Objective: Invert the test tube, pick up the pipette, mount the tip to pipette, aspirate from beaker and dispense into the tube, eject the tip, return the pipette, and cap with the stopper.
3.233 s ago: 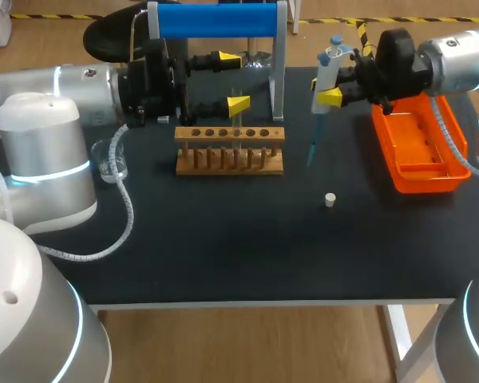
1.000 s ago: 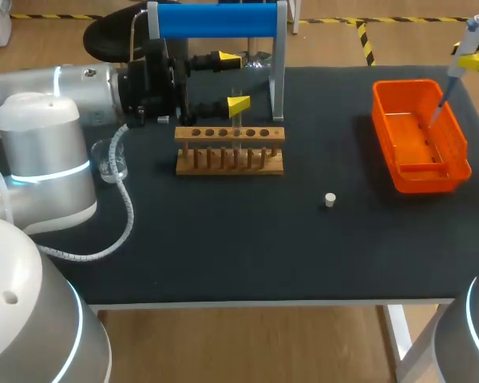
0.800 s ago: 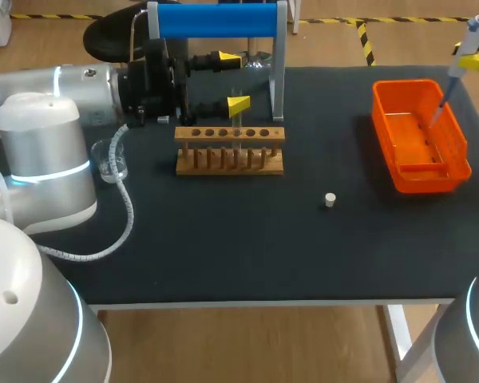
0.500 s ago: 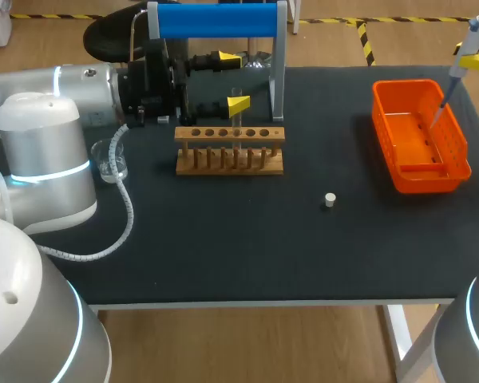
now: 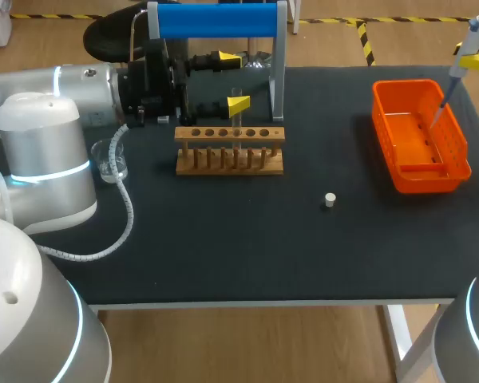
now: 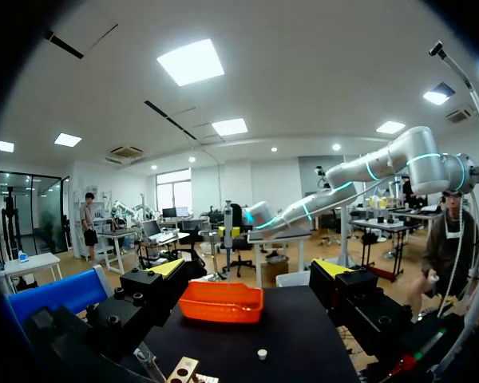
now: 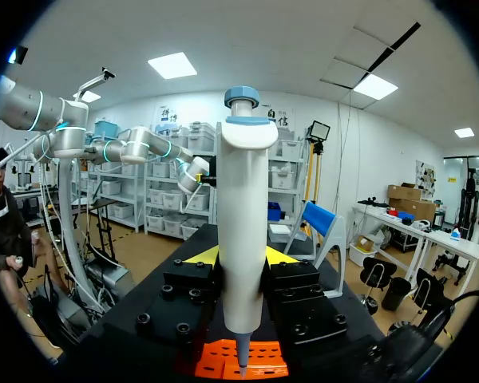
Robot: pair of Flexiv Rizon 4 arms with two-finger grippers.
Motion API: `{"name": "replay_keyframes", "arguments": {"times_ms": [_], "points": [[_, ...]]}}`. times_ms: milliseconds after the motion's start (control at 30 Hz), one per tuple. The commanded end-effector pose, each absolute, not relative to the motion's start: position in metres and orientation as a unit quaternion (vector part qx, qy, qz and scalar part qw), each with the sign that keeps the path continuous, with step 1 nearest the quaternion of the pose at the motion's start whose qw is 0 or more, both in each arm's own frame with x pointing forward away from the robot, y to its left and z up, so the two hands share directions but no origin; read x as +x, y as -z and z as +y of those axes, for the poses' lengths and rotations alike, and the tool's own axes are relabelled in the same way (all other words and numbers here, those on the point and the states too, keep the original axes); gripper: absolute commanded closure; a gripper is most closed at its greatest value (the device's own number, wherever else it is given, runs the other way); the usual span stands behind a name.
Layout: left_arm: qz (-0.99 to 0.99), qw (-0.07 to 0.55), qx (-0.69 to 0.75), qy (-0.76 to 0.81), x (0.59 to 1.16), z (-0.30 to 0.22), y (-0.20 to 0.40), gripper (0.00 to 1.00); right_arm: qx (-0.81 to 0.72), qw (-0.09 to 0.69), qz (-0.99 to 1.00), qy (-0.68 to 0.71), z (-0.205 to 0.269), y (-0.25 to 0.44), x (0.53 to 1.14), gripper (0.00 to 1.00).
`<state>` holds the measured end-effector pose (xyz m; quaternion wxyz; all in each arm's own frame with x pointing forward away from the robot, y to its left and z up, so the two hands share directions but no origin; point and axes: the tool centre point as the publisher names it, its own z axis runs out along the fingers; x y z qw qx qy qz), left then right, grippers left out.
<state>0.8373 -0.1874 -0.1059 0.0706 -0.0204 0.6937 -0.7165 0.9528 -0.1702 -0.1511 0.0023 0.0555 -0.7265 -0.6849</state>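
My right gripper (image 5: 469, 58), clamped on the pipette (image 5: 473, 32), has swung from near the rack (image 5: 230, 134) out to 2 o'clock over the orange tray (image 5: 463, 171), so I judge that ejecting the tip comes next. My right wrist view shows the tip (image 7: 241, 355) mounted. The head view shows the test tube (image 5: 236, 128) in the rack at 11 o'clock, beside my open left gripper (image 5: 233, 80).

No print, label or number is legible on anything on the table (image 5: 223, 239). The pipette (image 7: 241, 239) body carries no readable marking.
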Motion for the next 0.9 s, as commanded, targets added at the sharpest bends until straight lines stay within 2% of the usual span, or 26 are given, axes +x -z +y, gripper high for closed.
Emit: {"name": "replay_keyframes", "arguments": {"times_ms": [33,333,567,900], "points": [[0.693,0.071,-0.02,0.717,0.838,-0.187,0.106,0.0,0.058,0.004,-0.727,0.684,-0.172,0.151,0.954,1.0],[0.7,0.078,-0.04,0.709,0.858,-0.24,0.089,0.0,0.058,0.004,-0.727,0.684,-0.172,0.151,0.954,1.0],[0.707,0.078,-0.04,0.702,0.877,-0.302,0.073,0.0,0.058,0.004,-0.727,0.684,-0.172,0.151,0.954,1.0],[0.708,0.053,-0.032,0.704,0.901,-0.38,0.058,0.0,0.058,0.004,-0.727,0.684,-0.172,0.151,0.954,1.0]]}}
